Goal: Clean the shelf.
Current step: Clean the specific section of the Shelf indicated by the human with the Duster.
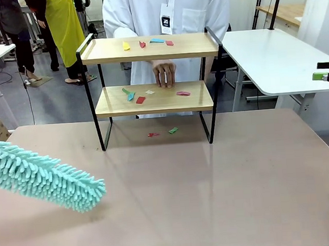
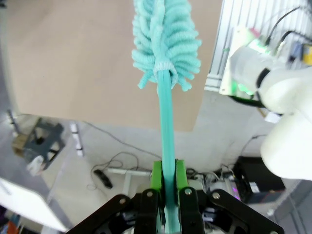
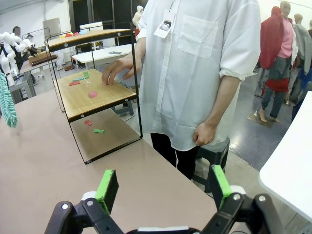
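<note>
Where a wide beige tabletop [image 1: 232,186] fills the lower half of the front view, a two-tier shelf [image 1: 192,45] of light wooden boards in a thin black frame stands at its far middle, well apart from both arms. A person [image 1: 195,6] in a white coat stands just behind the shelf, with one hand [image 1: 164,73] resting fingers-down on the lower board [image 1: 112,104]. At the near left, a fluffy turquoise duster [image 1: 43,175] hangs tilted above the tabletop, its head aimed right and slightly down. The left claw [image 2: 168,178] is pressed together on the duster's thin turquoise handle [image 2: 166,126], pinching it between green pads. The right claw [image 3: 164,187] hangs spread wide with nothing between its pads, facing the person and the shelf's end. Small coloured scraps [image 1: 142,44] lie scattered on the upper board, more on the lower board beside the person's hand, and two on the tabletop beneath the shelf. The main risk, as it looks from here, is the hand on the lower board: a sweep there could strike the fingers. The light frame might also slide or tip if the duster pushes hard against an end rail. Scraps may simply be brushed onto the tabletop rather than cleared away.
</note>
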Motion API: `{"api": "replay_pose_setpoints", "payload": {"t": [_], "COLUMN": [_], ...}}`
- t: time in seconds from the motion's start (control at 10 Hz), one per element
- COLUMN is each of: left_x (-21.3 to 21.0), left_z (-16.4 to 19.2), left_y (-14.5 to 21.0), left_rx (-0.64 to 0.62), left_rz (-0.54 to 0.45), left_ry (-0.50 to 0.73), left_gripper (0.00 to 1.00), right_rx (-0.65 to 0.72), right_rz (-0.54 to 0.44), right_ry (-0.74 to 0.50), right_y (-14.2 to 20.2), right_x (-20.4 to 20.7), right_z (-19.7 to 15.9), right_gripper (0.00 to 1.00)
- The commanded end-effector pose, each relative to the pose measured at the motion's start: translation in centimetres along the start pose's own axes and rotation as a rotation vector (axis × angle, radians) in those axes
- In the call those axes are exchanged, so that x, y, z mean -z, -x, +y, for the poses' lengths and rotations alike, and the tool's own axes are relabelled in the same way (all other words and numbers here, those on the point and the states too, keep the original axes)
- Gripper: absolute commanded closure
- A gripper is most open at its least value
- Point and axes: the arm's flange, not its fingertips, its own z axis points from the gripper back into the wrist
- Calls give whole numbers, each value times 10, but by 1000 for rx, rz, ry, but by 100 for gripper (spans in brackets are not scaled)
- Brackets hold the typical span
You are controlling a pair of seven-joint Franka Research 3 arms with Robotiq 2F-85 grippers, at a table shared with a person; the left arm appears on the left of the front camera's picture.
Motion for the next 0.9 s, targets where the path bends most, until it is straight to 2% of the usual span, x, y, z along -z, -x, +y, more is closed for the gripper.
{"api": "replay_pose_setpoints", "payload": {"t": [0.0,0.1,0.3,0.5,0.6,0.8], "left_x": [6,3,-3,-7,-7,-2], "left_z": [-2,-1,-17,-36,-49,-68], "left_y": [-5,-16,-44,-81,-107,-142], "left_rx": [15,24,-8,-207,-368,-512], "left_rz": [-171,-263,-384,-491,-563,-651], "left_ry": [51,93,152,215,186,119], "left_gripper": [87,87,87,87,87,87], "right_rx": [-1,-1,-1,-1,-1,-1], "right_rz": [12,12,12,12,12,12], "right_ry": [1,1,1,1,1,1], "right_y": [-3,-3,-3,-3,-3,-3], "right_x": [1,1,1,1,1,1], "right_z": [1,1,1,1,1,1], "right_gripper": [0,0,0,0,0,0]}}
